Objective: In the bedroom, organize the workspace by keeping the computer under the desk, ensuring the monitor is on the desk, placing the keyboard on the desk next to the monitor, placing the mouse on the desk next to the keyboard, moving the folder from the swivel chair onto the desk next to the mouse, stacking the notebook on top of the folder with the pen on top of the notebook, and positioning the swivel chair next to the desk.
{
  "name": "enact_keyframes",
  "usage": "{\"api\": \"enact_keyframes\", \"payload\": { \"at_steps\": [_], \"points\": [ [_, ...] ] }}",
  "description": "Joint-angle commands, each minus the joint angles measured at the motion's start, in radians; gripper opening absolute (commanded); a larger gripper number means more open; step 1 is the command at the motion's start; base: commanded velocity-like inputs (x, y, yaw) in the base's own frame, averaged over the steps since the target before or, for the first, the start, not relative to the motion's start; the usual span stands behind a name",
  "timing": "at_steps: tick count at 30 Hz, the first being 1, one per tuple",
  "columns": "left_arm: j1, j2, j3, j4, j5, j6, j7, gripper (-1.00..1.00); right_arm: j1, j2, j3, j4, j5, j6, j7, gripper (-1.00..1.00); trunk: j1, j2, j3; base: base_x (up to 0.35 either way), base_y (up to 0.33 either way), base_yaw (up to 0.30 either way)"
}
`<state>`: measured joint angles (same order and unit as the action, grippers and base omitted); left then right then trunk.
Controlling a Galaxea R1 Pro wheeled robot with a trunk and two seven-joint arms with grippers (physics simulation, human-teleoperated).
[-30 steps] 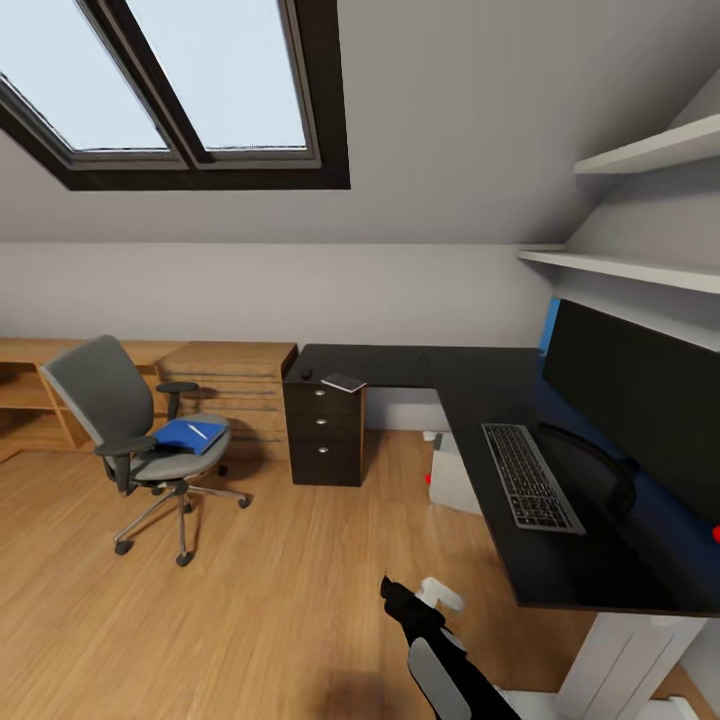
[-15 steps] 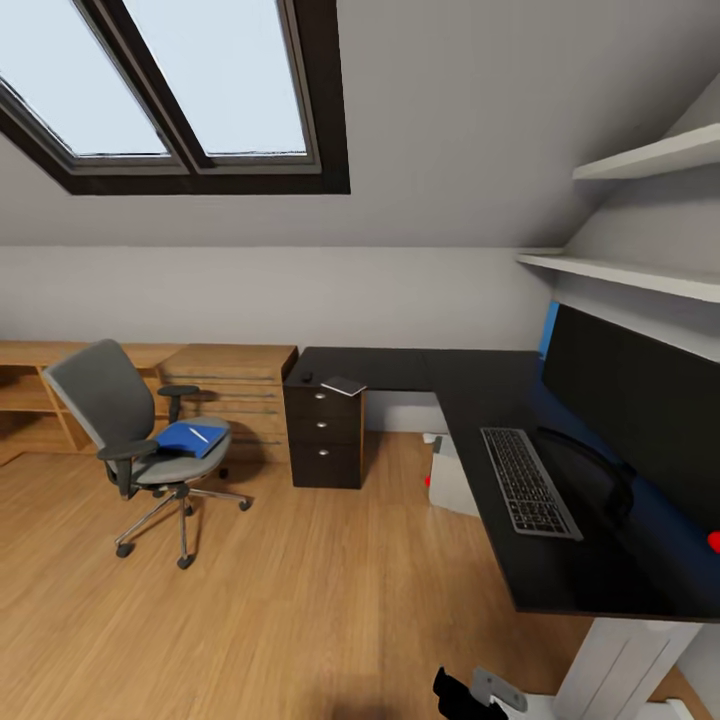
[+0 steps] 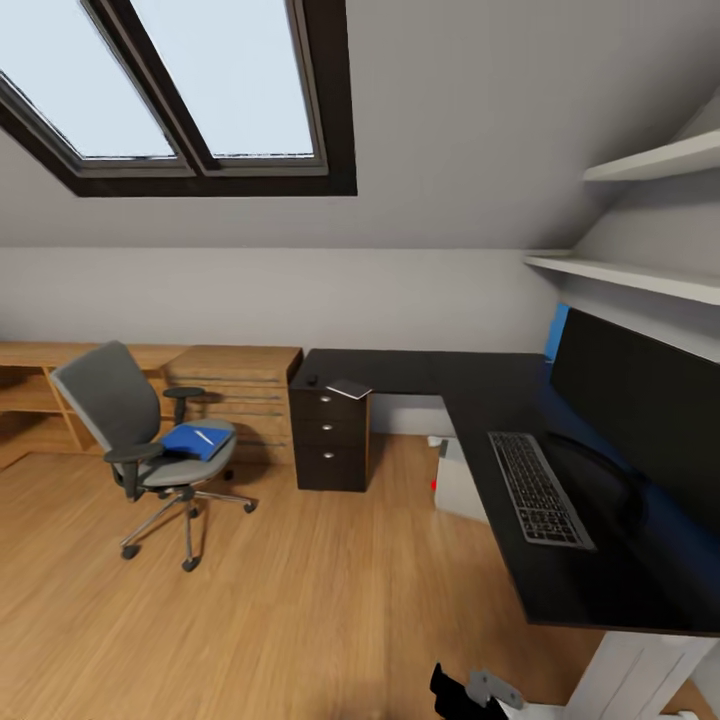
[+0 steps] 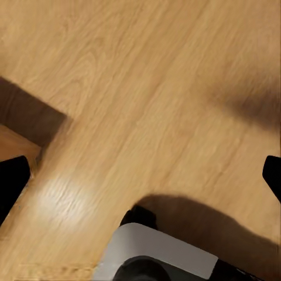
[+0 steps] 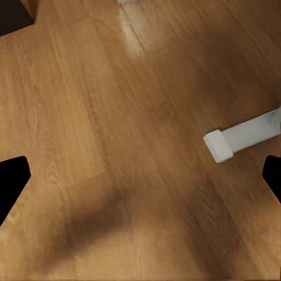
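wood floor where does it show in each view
Head view: the wood floor spans the lower left, under the swivel chair and beside the desk.
Left wrist view: wood floor behind a grey-white part.
Right wrist view: wood floor with a white bar against it.
Shared landmark: the floor's light plank grain.

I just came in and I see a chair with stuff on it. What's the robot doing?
It is not holding anything right now. Both pincers, left and right, are open over the wood floor. The blue folder with the pen on it lies on the swivel chair. The keyboard and monitor sit on the desk.
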<state>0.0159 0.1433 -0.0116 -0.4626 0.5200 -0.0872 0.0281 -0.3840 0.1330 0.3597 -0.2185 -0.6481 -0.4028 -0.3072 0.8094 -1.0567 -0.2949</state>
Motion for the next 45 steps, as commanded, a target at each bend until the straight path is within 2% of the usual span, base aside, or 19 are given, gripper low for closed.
{"api": "enact_keyframes", "payload": {
  "at_steps": [1, 4, 6, 9, 13, 21, 24, 28, 32, 45],
  "points": [
    [0.001, -0.013, -0.004, 0.026, 0.004, -0.008, 0.003, 1.00, -0.001, 0.000, 0.008, 0.003, -0.008, -0.009, -0.006, 1.00, 0.001, -0.001, -0.001, 0.245, 0.218, 0.266],
    [0.001, -0.047, -0.016, 0.057, 0.000, -0.013, 0.003, 1.00, -0.001, 0.000, 0.007, 0.004, -0.011, -0.012, -0.006, 1.00, 0.001, -0.001, -0.001, 0.246, 0.218, 0.272],
    [0.001, -0.058, -0.026, 0.068, -0.015, -0.014, 0.003, 1.00, -0.001, 0.000, 0.005, 0.005, -0.013, -0.014, -0.006, 1.00, 0.001, -0.001, -0.001, 0.247, 0.218, 0.277],
    [0.001, -0.065, -0.035, 0.077, -0.053, -0.016, 0.004, 1.00, -0.001, -0.001, 0.003, 0.005, -0.014, -0.015, -0.007, 1.00, 0.001, -0.001, -0.001, 0.250, 0.213, 0.279],
    [0.001, -0.069, -0.039, 0.081, -0.076, -0.017, 0.003, 1.00, -0.001, 0.000, 0.003, 0.006, -0.014, -0.017, -0.007, 1.00, 0.001, -0.001, -0.001, 0.268, 0.190, 0.281],
    [0.001, -0.070, -0.040, 0.082, -0.081, -0.027, 0.004, 1.00, -0.001, -0.003, 0.004, 0.005, -0.007, -0.032, -0.006, 1.00, 0.001, -0.001, -0.003, 0.295, 0.136, 0.249],
    [0.001, -0.070, -0.040, 0.082, -0.080, -0.058, 0.006, 1.00, -0.001, -0.009, 0.003, 0.006, -0.005, -0.089, -0.006, 1.00, 0.001, -0.001, -0.003, 0.322, 0.023, 0.055],
    [0.001, -0.071, -0.043, 0.095, -0.082, -0.069, 0.007, 1.00, -0.001, -0.011, 0.004, 0.009, -0.004, -0.111, -0.006, 1.00, 0.001, -0.001, -0.003, 0.327, 0.003, 0.010],
    [0.001, -0.076, -0.061, 0.106, -0.083, -0.072, 0.008, 1.00, -0.001, -0.010, 0.005, 0.031, -0.003, -0.117, -0.006, 1.00, 0.001, -0.001, -0.003, 0.324, -0.100, 0.001],
    [0.001, -0.077, -0.064, 0.110, -0.083, -0.072, 0.009, 1.00, -0.001, -0.018, 0.005, 0.034, -0.002, -0.117, -0.006, 1.00, 0.001, -0.001, -0.003, 0.304, -0.185, 0.000]
  ]
}}
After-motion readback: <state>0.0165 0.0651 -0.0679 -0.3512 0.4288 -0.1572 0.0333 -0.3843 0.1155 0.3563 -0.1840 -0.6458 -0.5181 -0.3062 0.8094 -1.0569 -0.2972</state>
